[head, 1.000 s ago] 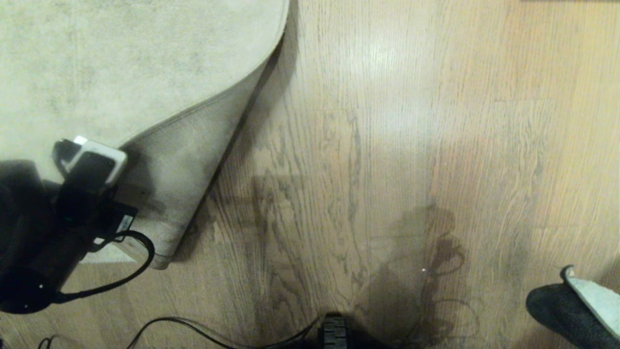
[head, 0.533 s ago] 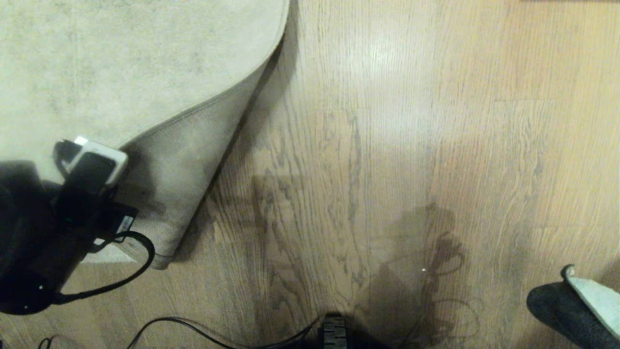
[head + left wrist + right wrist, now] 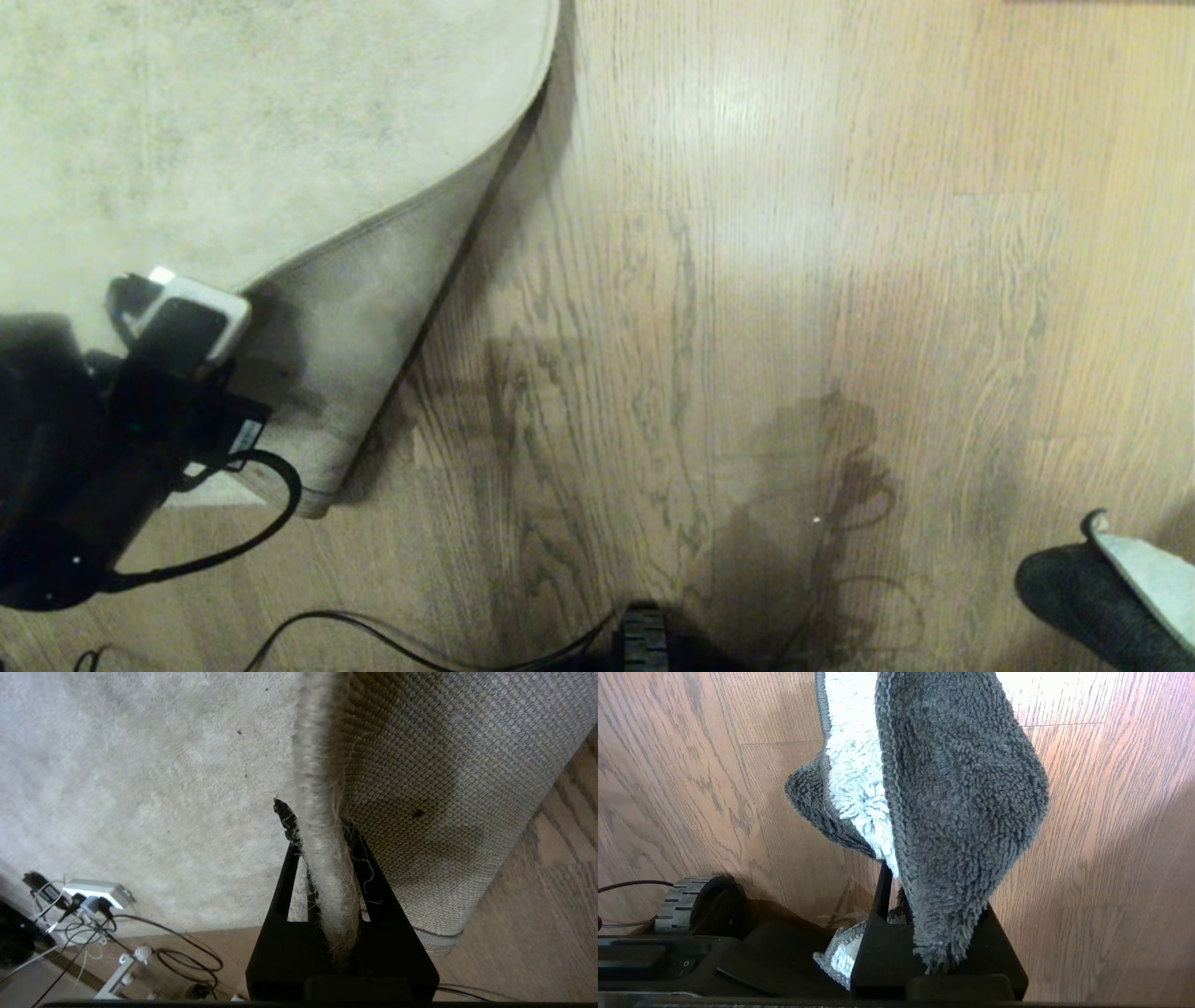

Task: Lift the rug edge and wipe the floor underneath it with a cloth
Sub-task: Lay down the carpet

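**Rug corner held back, cloth waiting on the far side of the bared floor**

Left gripper (image 3: 322,826) with fingers (image 3: 287,868) clamped together on the thin edge of the rug (image 3: 261,131), pile to one side of them and woven backing to the other. Corner folded up and over, backing (image 3: 364,336) turned towards the camera in the head view, fold line running diagonally away from the fingers and out along the rug border. Bared strip of floor (image 3: 709,308) lying beside that fold, on the side away from the left fingers, long axis following the fold. Right gripper (image 3: 896,891) raised at the robot's right side, only its load showing at the edge of the head view, fingers (image 3: 882,891) shut tight on the cloth (image 3: 952,793), which drapes forward over them, dark grey outside, pale inside. Cloth well apart from the fold, open planks between. Judged next: a sweep by the right arm across towards the fold, the nearer free arm being the right, the left occupied holding the corner. Risk judged: corner slipping from the thin pinch and falling back over the strip
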